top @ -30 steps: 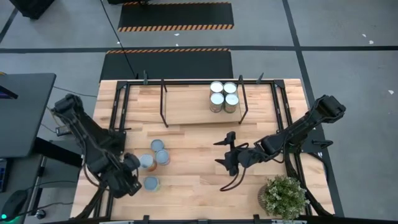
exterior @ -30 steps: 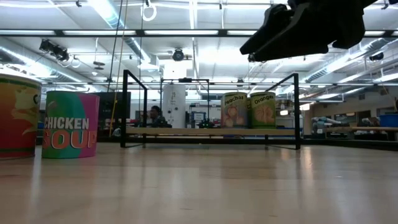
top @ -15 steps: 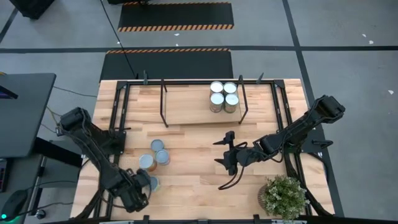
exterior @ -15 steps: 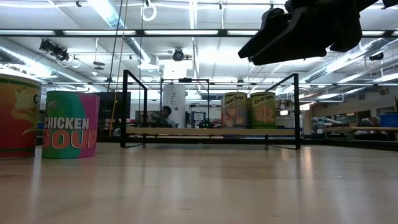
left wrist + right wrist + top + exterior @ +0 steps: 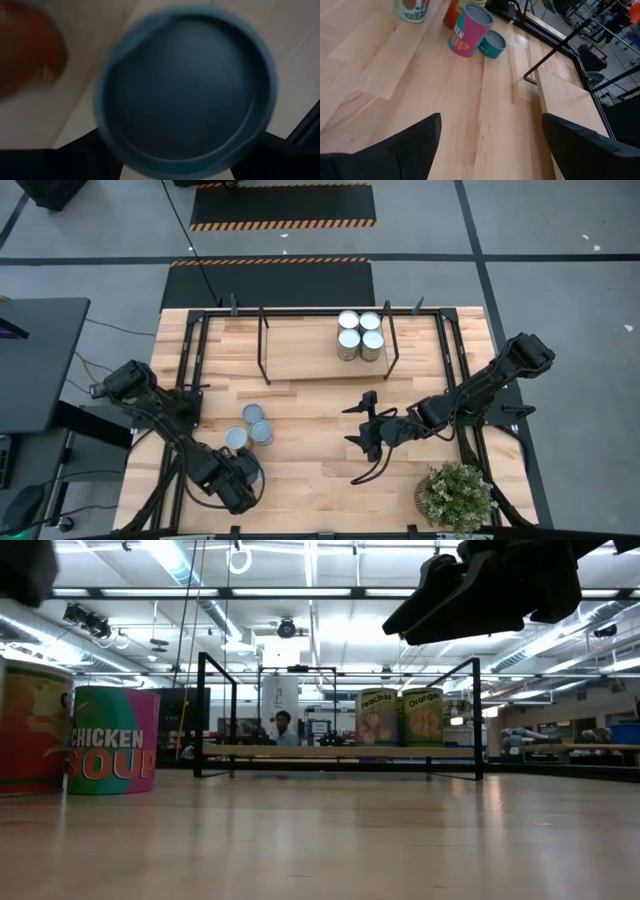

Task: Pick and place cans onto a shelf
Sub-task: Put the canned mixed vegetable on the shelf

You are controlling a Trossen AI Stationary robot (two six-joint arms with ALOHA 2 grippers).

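Observation:
Several cans point(image 5: 359, 332) stand upright on the light-wood shelf point(image 5: 300, 355) at the table's far side; two of them show in the low view point(image 5: 400, 717). Three cans point(image 5: 250, 428) stand on the table at the near left. My left gripper point(image 5: 236, 483) hangs over a further can close to the near edge and hides it in the high view. In the left wrist view that can's round top point(image 5: 185, 90) fills the picture, with my open fingers point(image 5: 85, 157) on either side of it; I cannot tell whether they touch it. My right gripper point(image 5: 358, 426) is open and empty above mid-table.
A green potted plant point(image 5: 456, 495) stands at the near right corner. The black rod frame point(image 5: 262, 340) rises around the shelf. A pink soup can point(image 5: 467, 30) and a low teal can point(image 5: 493, 44) show in the right wrist view. Bare wood lies between the two grippers.
My left gripper has gone toward the table's near edge and then toward the right, from beside the group of cans to above the nearest can, which it now covers in the high view.

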